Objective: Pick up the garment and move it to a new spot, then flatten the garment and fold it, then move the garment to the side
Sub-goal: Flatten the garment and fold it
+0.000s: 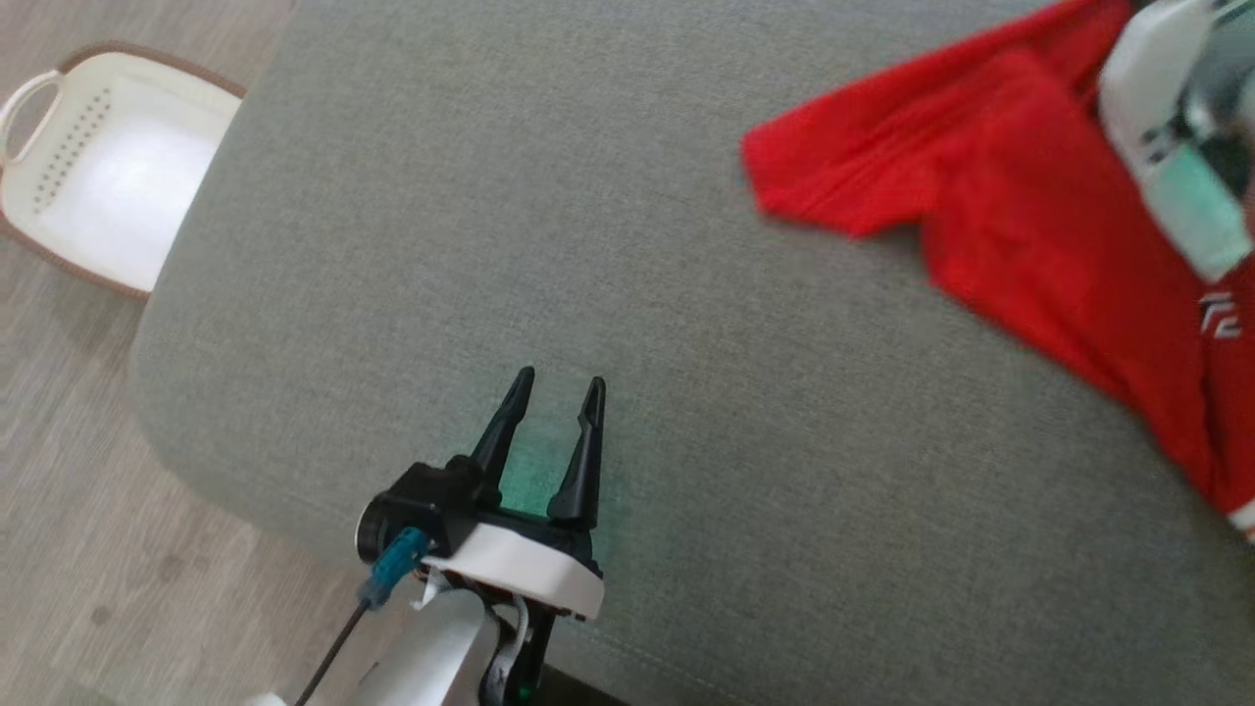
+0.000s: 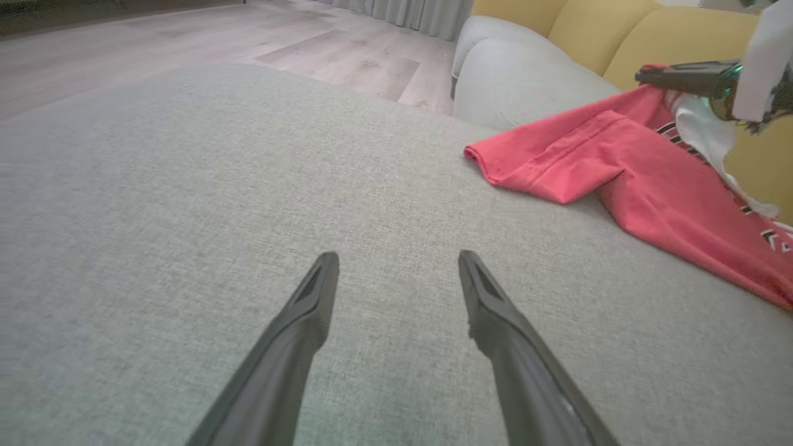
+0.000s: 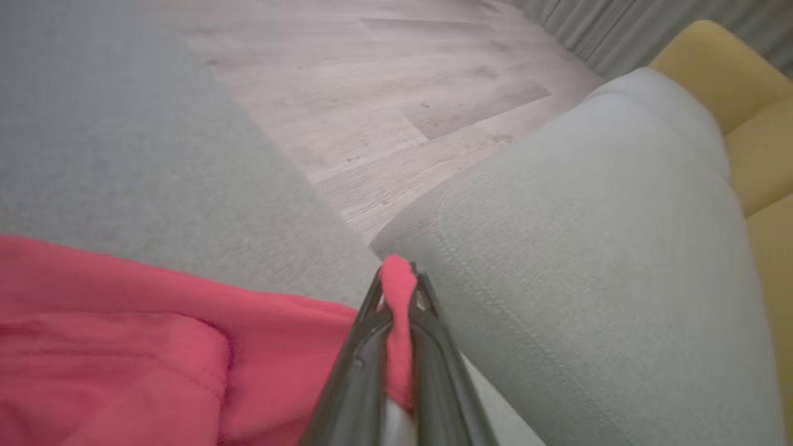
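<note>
**Right tool pinches the red shirt; left tool waits open**

The left tool [image 1: 561, 380] hangs over the near edge of the gray sofa seat [image 1: 686, 294]. Its two dark fingers stand apart and hold nothing. There is only gray cloth under them.

The garment [image 1: 1029, 196] is a bright red shirt with a small white print and a white stripe near its hem. From the left wrist, some white shows inside it by the neck. It lies on the right side of the seat, well apart from the left tool. Most of it is flat, with soft folds. Its long way runs on a slant, from the far right of the seat down toward the near right edge. One short sleeve sticks out to the left, toward the middle of the seat.

The right tool [image 3: 398, 288] is at the far end of the shirt. Its fingers are clenched on a little bunch of red cloth, which pokes out past the tips.

A white basket [image 1: 69, 147] with a brown rim sits on the wood floor [image 1: 59, 490], past the far left corner of the seat. Its white bottom and rows of small holes show.

Behind the shirt are a gray armrest [image 3: 588, 248] and yellow cushions [image 2: 619, 31].
</note>
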